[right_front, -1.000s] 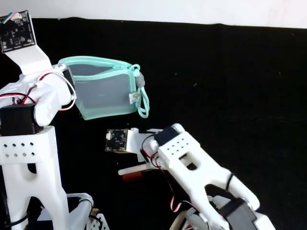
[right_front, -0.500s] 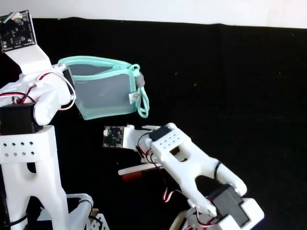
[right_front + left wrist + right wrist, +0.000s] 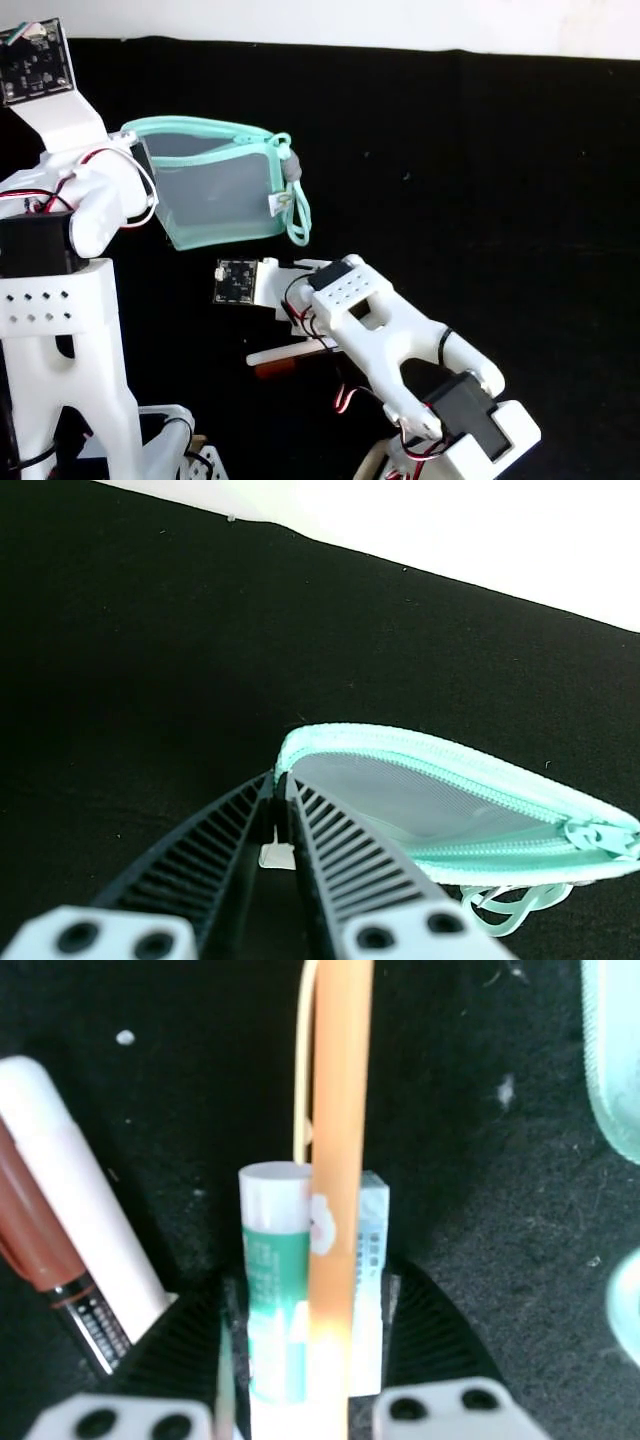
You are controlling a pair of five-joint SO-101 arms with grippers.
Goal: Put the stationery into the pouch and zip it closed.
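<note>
My left gripper [image 3: 280,783] is shut on one end of the mint mesh pouch [image 3: 440,800], holding it up off the table with its zipper open along the top [image 3: 215,190]. Nearer the front, my right gripper [image 3: 308,1295] is shut on a small bundle: a green-and-white glue stick [image 3: 272,1290], an orange pencil [image 3: 340,1140] and a pale blue eraser [image 3: 375,1260]. A white pen [image 3: 75,1200] and a brown pen [image 3: 35,1240] lie on the black cloth beside that gripper. In the high view both pens [image 3: 285,358] lie just in front of the right arm [image 3: 350,300].
The black cloth [image 3: 480,180] covers the table, with open room to the right and at the back. The pouch's mint cord loop [image 3: 297,215] hangs from its zipper end, a short way behind the right arm's wrist. The left arm's white body [image 3: 60,330] stands at the left edge.
The right arm's wrist has shifted slightly left and towards the pouch while its elbow and base swung. The left arm and the pouch have stayed put.
</note>
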